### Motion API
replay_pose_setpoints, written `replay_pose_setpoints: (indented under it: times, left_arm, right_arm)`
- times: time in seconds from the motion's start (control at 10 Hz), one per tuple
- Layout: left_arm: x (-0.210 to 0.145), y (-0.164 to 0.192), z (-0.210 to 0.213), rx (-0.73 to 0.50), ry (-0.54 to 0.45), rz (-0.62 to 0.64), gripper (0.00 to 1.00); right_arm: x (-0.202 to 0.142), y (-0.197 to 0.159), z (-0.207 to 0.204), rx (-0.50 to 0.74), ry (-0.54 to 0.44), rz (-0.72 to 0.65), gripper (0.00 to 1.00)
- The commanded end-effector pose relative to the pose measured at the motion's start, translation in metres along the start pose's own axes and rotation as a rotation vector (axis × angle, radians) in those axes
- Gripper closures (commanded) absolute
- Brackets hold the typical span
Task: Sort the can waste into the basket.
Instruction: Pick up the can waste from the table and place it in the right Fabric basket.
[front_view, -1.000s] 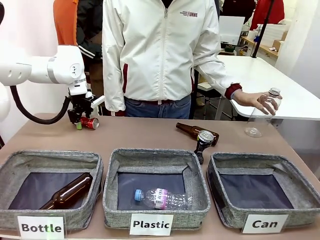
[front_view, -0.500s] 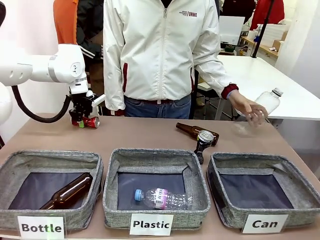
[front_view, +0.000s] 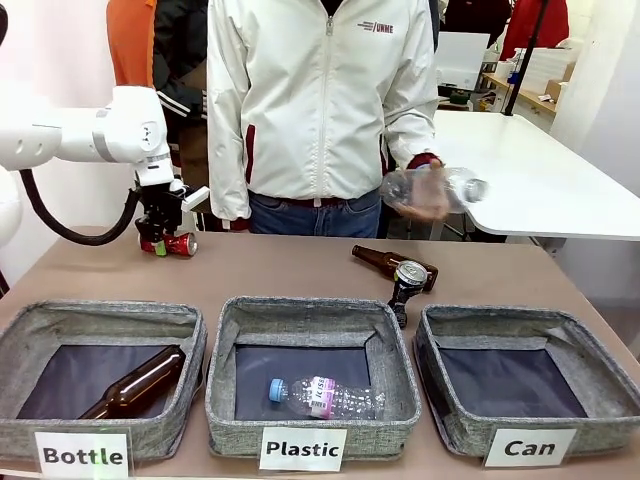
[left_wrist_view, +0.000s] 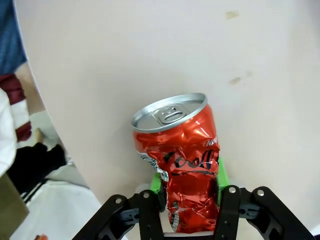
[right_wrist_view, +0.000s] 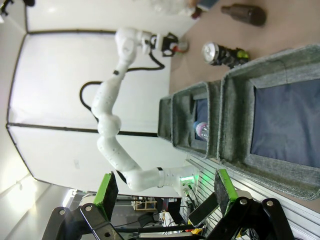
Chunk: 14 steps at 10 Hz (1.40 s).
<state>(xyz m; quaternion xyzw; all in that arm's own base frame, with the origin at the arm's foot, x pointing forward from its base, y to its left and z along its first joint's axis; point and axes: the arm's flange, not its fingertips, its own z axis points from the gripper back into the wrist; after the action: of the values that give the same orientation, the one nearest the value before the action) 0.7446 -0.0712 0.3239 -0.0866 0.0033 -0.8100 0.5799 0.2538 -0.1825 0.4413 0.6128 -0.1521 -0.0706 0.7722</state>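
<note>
The left gripper (left_wrist_view: 190, 187) is clamped on a dented red aluminium can (left_wrist_view: 186, 165) at the far-left corner of the brown table (front_view: 300, 270). The can is well apart from the grey fabric basket labelled "Can" (front_view: 455, 425) at the near right. The right gripper (right_wrist_view: 165, 192) stands open and empty.

"Bottle" card (front_view: 82, 456); "Plastic" card (front_view: 303, 449); "Can" card (front_view: 530, 447) on basket (front_view: 602, 422).

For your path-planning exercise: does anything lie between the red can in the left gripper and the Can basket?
Yes: the Plastic bin, dark can and brown bottle lie between the red can and the Can basket.
</note>
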Motion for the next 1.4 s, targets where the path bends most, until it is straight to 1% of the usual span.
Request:
replay_pose_setpoints:
  times: [0.0,0.1,0.2,0.3,0.4,0.6,0.7,0.8,0.9,1.3]
  left_arm:
    - [-0.011,-0.089,0.048,-0.088,-0.088,0.072,0.74]
    - [-0.015,-0.133,0.062,-0.042,-0.133,0.076,0.74]
    - [-0.013,-0.172,0.072,-0.012,-0.226,0.101,0.74]
    - [-0.012,-0.21,0.075,-0.009,-0.265,0.103,0.74]
    - [-0.012,-0.254,0.083,-0.079,-0.303,0.059,0.74]
    - [-0.026,-0.308,0.108,-0.083,-0.535,-0.019,0.74]
    - [-0.027,-0.325,0.11,-0.019,-0.572,0.004,0.74]
    - [-0.025,-0.327,0.109,0.071,-0.638,0.021,0.74]
    - [-0.024,-0.319,0.111,-0.054,-0.515,0.007,0.74]
    - [-0.024,-0.319,0.111,-0.054,-0.515,0.007,0.74]
  right_arm:
    - [0.002,0.002,0.0,0.024,-0.011,0.025,0.0]
    - [0.002,0.002,0.0,0.024,-0.011,0.025,0.0]
    - [0.002,0.002,0.0,0.024,-0.011,0.025,0.0]
    - [0.002,0.002,0.0,0.024,-0.011,0.025,0.0]
    - [0.002,0.002,0.0,0.024,-0.011,0.025,0.0]
    - [0.002,0.002,0.0,0.024,-0.011,0.025,0.0]
    - [0.002,0.002,0.0,0.024,-0.011,0.025,0.0]
    - [0.002,0.002,0.0,0.024,-0.011,0.025,0.0]
    - [0.002,0.002,0.0,0.024,-0.011,0.025,0.0]
    - [0.002,0.002,0.0,0.024,-0.011,0.025,0.0]
